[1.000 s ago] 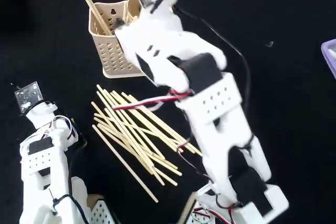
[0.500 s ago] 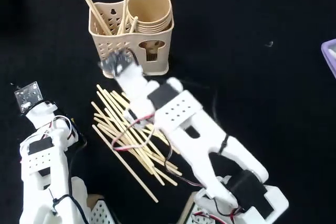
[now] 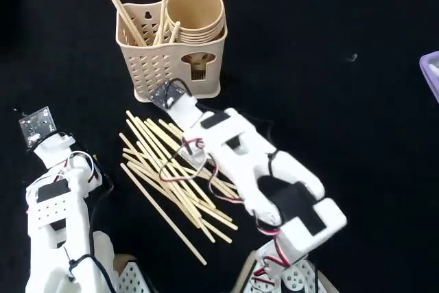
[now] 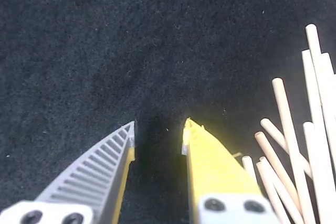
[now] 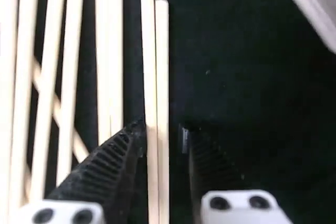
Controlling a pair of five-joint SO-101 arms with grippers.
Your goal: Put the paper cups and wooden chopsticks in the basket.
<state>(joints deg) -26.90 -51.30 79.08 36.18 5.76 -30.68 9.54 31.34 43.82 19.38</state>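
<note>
Near the far edge of the matte, finely grained black table (image 3: 357, 135), left of its middle: an upright beige plastic basket (image 3: 154, 66) with perforated walls, holding a nested stack of smooth tan paper cups (image 3: 197, 10) on one side and several slanted sticks on the other. Just in front of the basket, toward the near edge: a loose, criss-crossed fan of pale, slender, round-tipped wooden chopsticks (image 3: 161, 169), lying flat. Low over the far end of that pile, the right end effector (image 5: 160, 129), dark ribbed fingers narrowly parted and astride two parallel sticks, not clamped. By the near left corner, the left end effector (image 4: 157, 129), one grey ribbed finger and one yellow a narrow gap apart over bare table, holding nothing, stick ends just beside it. At the right edge, the corner of a lilac container (image 3: 431, 73). Beyond the far edge, dim room. Compared with a second ago: right arm no longer raised over the basket but pulled back, folded and lowered onto the pile; left arm unmoved.
</note>
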